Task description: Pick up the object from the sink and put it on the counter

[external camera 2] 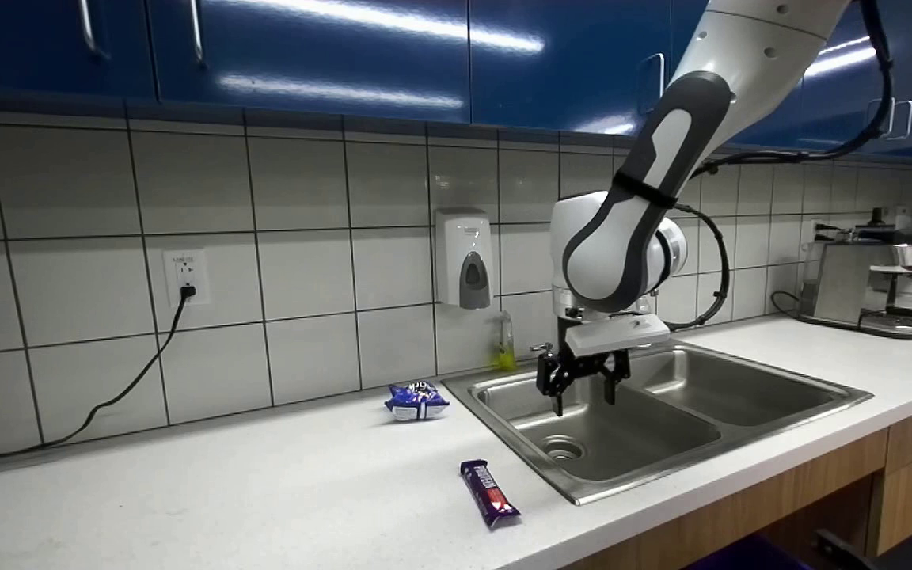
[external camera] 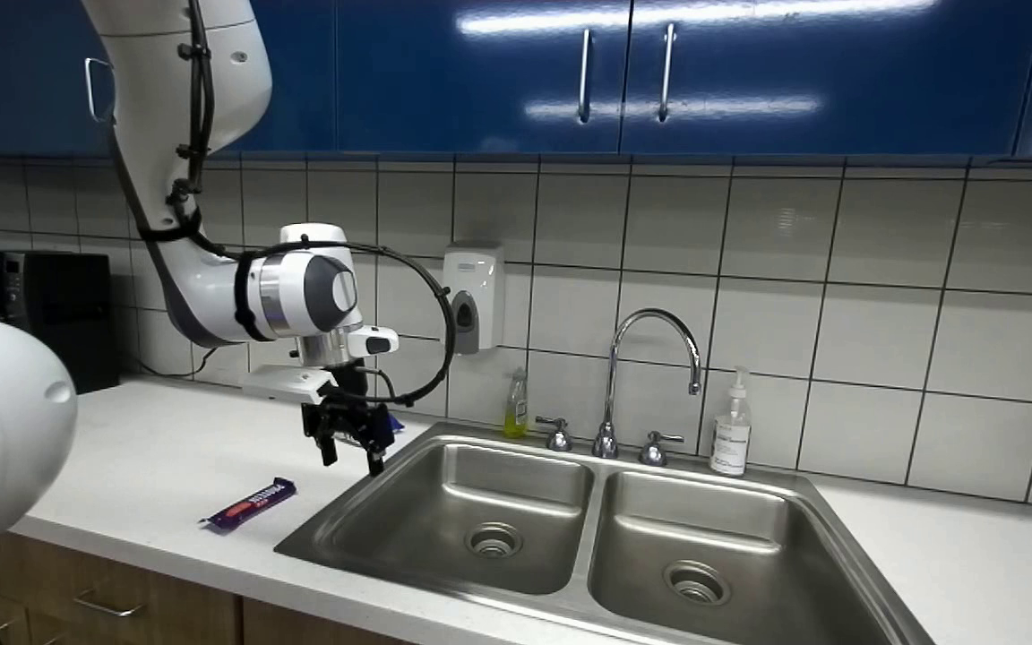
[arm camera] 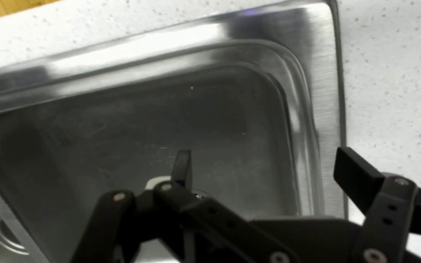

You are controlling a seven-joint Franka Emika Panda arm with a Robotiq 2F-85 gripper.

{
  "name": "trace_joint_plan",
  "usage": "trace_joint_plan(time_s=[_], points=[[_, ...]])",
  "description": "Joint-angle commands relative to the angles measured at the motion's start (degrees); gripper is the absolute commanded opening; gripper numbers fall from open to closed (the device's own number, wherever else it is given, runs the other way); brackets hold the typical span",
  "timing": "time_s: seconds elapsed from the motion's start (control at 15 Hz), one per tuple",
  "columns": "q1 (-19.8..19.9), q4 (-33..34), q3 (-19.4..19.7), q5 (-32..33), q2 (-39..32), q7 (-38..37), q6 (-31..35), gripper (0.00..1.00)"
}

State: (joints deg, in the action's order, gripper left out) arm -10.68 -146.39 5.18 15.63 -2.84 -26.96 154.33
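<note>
The double steel sink [external camera: 301, 540] is set in the white counter [external camera: 149, 448]; it also shows in an exterior view [external camera 2: 515, 453] and in the wrist view [arm camera: 325, 109]. I see no loose object in its basins. My gripper [external camera: 353, 462] is open and empty above the basin beside the counter; it also shows in an exterior view [external camera 2: 584, 405] and in the wrist view [arm camera: 269, 170]. A dark purple protein bar [external camera: 249, 506] lies on the counter beside the sink, also in an exterior view [external camera 2: 489, 494]. A blue bag [external camera 2: 417, 401] lies on the counter near the wall.
A tall faucet [external camera: 610, 385] stands behind the basins between two handles. A yellow soap bottle [external camera: 516, 408] and a pump bottle [external camera: 731, 434] stand at the sink's back. A wall dispenser [external camera: 473, 296] and blue cabinets [external camera: 480, 81] are above. A coffee machine [external camera 2: 852, 281] stands beyond the sink.
</note>
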Motion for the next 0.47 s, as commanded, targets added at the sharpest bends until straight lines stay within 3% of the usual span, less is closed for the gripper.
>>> trace_joint_plan(time_s=[0.0,0.07,0.13,0.4], points=[[4.4,-4.04,-1.0,2.84,5.06,-2.4,-1.25,1.0],[5.37,-4.44,-1.01,4.25,5.26,-3.74,-0.88,1.0],[5.37,-2.26,-2.24,1.12,2.18,-0.22,-0.12,1.0],[6.62,-3.29,-2.24,2.28,3.22,-1.3,-0.11,1.0]])
